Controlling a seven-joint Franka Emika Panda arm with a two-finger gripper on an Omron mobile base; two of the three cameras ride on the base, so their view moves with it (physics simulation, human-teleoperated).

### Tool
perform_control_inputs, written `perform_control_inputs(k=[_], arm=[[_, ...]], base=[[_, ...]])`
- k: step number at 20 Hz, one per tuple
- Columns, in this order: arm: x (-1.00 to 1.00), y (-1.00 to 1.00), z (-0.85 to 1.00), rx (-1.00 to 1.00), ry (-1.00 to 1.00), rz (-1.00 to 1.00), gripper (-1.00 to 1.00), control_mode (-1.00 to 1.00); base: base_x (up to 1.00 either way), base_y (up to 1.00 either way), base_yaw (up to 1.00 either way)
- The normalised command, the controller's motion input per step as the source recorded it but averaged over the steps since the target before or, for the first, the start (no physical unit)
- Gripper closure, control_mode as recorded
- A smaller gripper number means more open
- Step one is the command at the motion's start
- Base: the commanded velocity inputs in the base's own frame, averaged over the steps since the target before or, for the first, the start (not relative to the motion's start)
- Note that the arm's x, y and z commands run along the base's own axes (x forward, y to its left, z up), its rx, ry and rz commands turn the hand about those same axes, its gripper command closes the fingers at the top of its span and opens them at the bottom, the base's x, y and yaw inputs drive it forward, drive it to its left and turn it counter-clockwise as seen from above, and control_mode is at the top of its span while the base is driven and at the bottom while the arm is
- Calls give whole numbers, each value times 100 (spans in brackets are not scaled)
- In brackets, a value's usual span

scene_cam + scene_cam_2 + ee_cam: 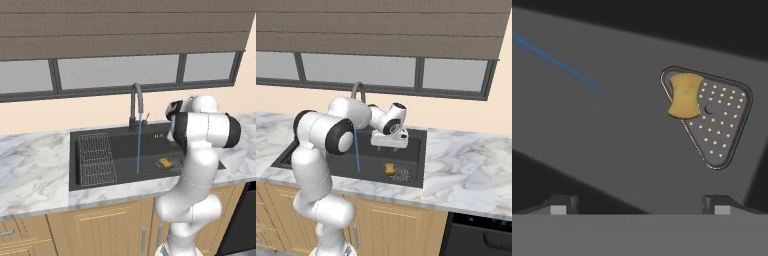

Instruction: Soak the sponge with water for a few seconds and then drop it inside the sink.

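The mustard-yellow sponge (684,95) lies loose on the mesh drain strainer (719,125) on the floor of the black sink (612,135). From the base views the sponge (165,163) (389,168) rests right of the water (138,145), a thin blue stream falling from the dark gooseneck faucet (136,102) to the basin floor. My gripper (640,205) hangs above the basin, open, with its fingertips wide apart and nothing between them. The hand (390,140) is over the sink's right part, above and slightly in front of the sponge.
A wire grid rack (96,159) lies in the left part of the basin. Marble counter (35,165) runs on both sides of the sink. A window and wall stand behind the faucet. A dark appliance (481,235) sits under the counter at the right.
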Motion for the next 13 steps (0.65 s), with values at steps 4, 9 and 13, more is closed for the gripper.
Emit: perform_control_inputs(k=[4,9,13], arm=[[-60,0,76,0,0,0,-100,-100],[-57,0,70,0,0,0,-100,-100],[-54,0,65,0,0,0,-100,-100]], base=[[0,0,0],[0,0,0],[0,0,0]])
